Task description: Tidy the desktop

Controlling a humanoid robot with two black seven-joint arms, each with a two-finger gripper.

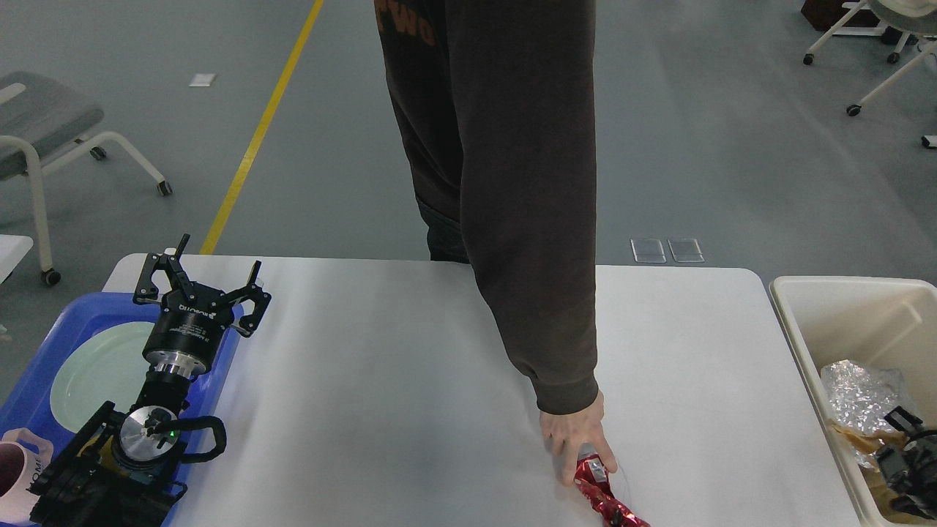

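Observation:
The desktop point(381, 395) is a wide white tabletop with rounded corners. A crushed red can point(604, 494) lies at its front edge, right of centre. A person's hand point(575, 439) rests on the can's top end, with the dark sleeve reaching across the desktop from the far side. My left gripper point(199, 282) is open and empty, above the right rim of the blue tray point(33, 388) at the left. My right gripper point(908, 457) shows small and dark at the right edge, over the cream bin point(812, 329); its fingers cannot be told apart.
The blue tray holds a pale green plate point(95, 373) and a pink mug point(16, 472). The cream bin holds crumpled foil point(856, 395) and brown paper. A person point(498, 146) stands at the desktop's far edge. Chairs point(44, 139) stand on the grey floor behind.

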